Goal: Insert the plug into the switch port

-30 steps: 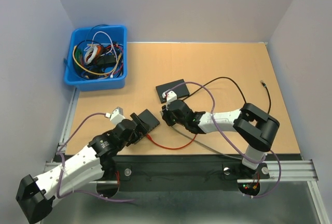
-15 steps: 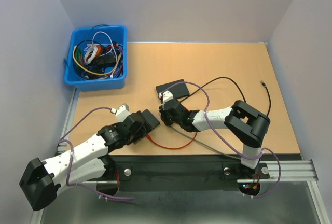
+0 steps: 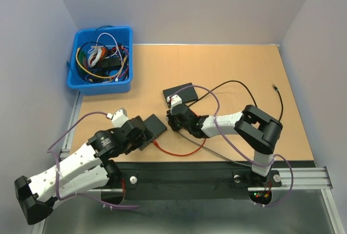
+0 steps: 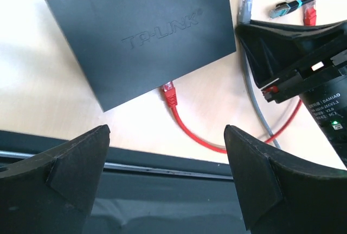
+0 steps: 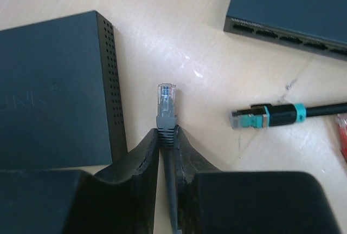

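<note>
Two arms poised before insertion.
Jaws of the right gripper (image 5: 166, 136) clamp the plug (image 5: 166, 101) by its boot, just beside the switch (image 5: 54, 88); left gripper (image 4: 165, 131) jaws stand apart. Square the plug up before pushing.

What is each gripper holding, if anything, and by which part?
The right gripper pinches the grey cable just behind its clear plug. The left gripper stands open, holding nothing.
</note>
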